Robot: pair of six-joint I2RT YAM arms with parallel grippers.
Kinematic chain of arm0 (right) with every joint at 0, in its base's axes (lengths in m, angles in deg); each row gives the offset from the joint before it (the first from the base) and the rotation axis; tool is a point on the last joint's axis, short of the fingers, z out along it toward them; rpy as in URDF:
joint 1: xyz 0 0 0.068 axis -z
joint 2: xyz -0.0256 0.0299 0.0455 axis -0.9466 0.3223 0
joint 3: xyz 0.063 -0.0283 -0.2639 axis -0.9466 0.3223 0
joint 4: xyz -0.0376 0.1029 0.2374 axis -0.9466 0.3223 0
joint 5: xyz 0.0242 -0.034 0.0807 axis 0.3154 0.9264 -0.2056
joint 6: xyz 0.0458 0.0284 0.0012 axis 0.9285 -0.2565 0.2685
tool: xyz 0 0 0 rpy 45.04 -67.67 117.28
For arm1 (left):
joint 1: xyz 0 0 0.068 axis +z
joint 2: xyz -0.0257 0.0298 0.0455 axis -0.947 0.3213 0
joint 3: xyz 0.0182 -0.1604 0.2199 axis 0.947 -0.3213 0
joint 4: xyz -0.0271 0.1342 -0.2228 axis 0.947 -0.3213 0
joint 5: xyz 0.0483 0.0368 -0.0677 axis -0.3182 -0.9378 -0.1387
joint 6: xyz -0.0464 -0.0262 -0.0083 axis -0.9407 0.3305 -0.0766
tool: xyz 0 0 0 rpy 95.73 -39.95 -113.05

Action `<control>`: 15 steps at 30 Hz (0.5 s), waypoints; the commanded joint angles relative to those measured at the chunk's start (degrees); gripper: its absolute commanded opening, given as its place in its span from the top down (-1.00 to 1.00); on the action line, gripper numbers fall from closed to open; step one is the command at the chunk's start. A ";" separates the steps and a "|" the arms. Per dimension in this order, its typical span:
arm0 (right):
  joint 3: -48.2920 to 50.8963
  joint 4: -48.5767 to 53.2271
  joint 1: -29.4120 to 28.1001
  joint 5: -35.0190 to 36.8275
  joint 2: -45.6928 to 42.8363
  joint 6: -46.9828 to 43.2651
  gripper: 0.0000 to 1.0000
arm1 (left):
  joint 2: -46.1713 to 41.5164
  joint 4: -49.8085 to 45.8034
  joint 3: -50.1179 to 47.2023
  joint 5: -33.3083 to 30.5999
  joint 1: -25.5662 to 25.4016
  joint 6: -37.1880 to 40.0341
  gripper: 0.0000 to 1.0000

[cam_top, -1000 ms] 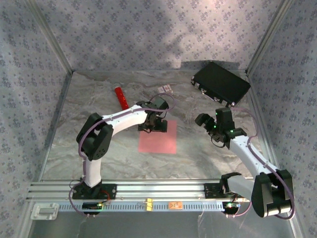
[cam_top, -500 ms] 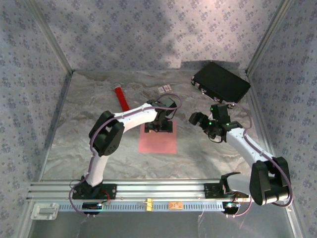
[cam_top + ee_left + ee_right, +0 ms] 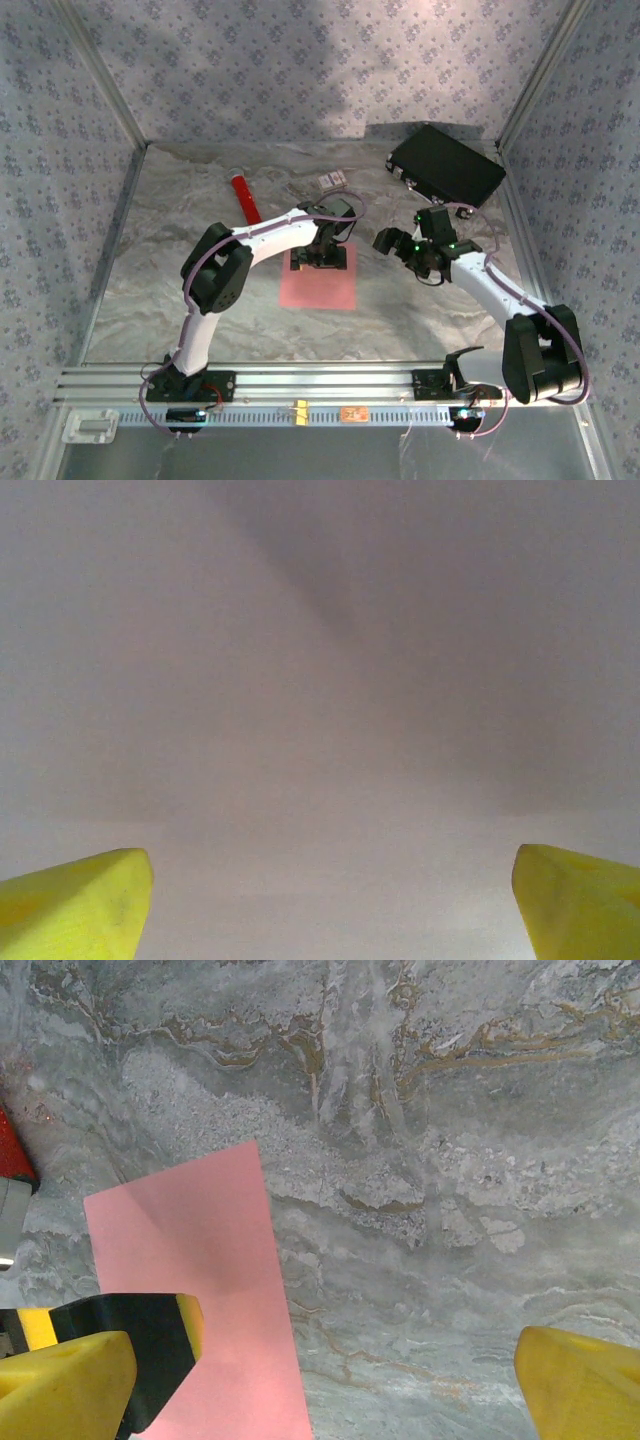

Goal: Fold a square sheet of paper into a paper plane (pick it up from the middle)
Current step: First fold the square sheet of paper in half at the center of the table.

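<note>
Hovering over the far edge of the square sheet of paper point(image 3: 322, 290), the left tool point(image 3: 320, 258) is standing with its jaws spread wide and is gripping nothing. In the left wrist view its yellow fingertips point(image 3: 80, 900) are sitting in the two bottom corners, with a blurred, pale pinkish plane close in front of them. Whether they are touching the paper cannot be told.

The sheet is lying flat near the middle of the marbled grey surface point(image 3: 180, 300), reaching from under the left tool towards the arms' bases.

The right tool point(image 3: 388, 242) is hanging just to the right of the sheet and apart from it, jaws likewise released and empty. In the right wrist view the pink paper is showing at the lower left, beside one yellow fingertip, while bare marble is lying between the two fingertips. A black-and-yellow finger of the left tool is overlapping the sheet there.

A red cylinder point(image 3: 244, 198) and a small card point(image 3: 333, 180) are lying farther back, well apart from the paper, and a black case point(image 3: 447, 167) is sitting in the far right corner.
</note>
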 commanded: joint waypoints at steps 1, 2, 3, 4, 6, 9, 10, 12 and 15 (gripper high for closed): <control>-2.04 1.37 -0.41 -0.49 0.43 -1.26 -0.98 | 1.10 -1.52 0.14 0.52 -0.32 -0.88 -0.84; -2.16 1.30 -0.46 -0.53 0.42 -1.19 -0.98 | 1.45 -1.72 0.34 0.25 -0.30 -0.87 -0.84; -2.14 1.45 -0.58 -0.38 0.43 -1.18 -0.98 | 1.69 -2.13 0.49 0.07 -0.29 -0.86 -0.84; -2.11 1.46 -0.67 -0.45 0.49 -1.20 -0.98 | 1.93 -2.33 0.66 -0.11 -0.26 -0.85 -0.85; -2.18 1.68 -0.68 -0.21 0.40 -1.18 -0.98 | 2.33 -2.44 0.64 -0.38 -0.30 -0.86 -0.84; -2.10 1.81 -0.89 -0.11 0.24 -1.14 -0.98 | 2.93 -2.27 0.52 -0.56 -0.25 -0.74 -0.84; -2.13 1.84 -0.89 -0.09 0.22 -1.08 -0.98 | 3.04 -2.10 0.38 -0.61 -0.33 -0.68 -0.84; -2.09 1.99 -0.93 -0.09 0.15 -1.21 -0.98 | 3.38 -1.69 -0.18 -0.82 -0.30 -0.72 -0.84; -2.09 2.21 -1.08 0.05 0.18 -1.26 -0.98 | 4.05 -1.15 -1.15 -0.43 -0.27 -0.56 -0.83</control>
